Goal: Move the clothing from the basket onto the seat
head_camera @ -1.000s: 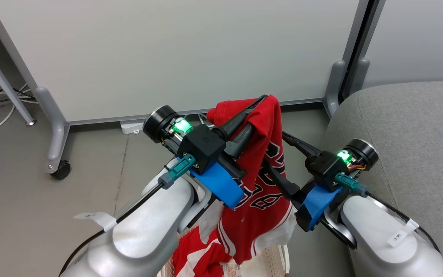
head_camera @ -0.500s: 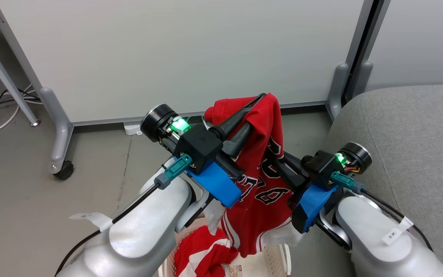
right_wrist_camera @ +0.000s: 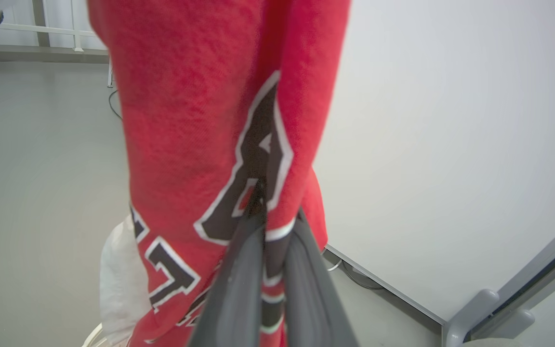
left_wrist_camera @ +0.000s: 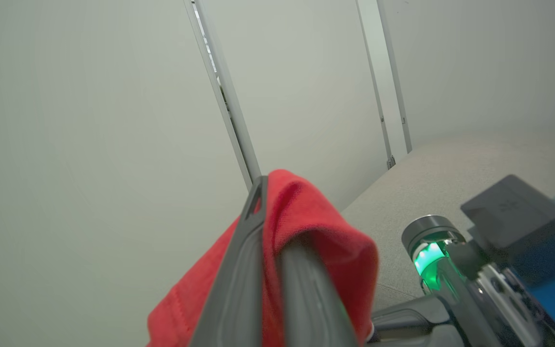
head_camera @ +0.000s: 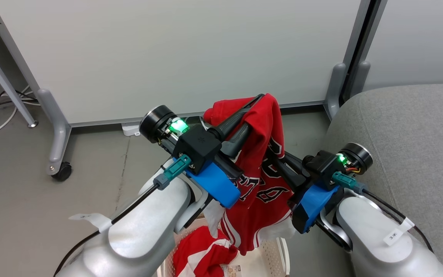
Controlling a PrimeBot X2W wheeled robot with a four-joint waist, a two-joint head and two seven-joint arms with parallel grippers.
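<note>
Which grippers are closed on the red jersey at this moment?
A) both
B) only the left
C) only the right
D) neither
A: the left gripper pinches the top fold of the jersey, and the right gripper is shut on the cloth at its black numerals.

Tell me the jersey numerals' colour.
Black, white-edged numerals on the jersey; best in right wrist view.

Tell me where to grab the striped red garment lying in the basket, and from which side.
Pinch the raised fold at the top of the striped garment, where the cloth bunches highest and gives the jaws a ridge to close on. Come down from above: it lies crumpled low inside the basket, whose walls would probably block a sideways approach.
</note>
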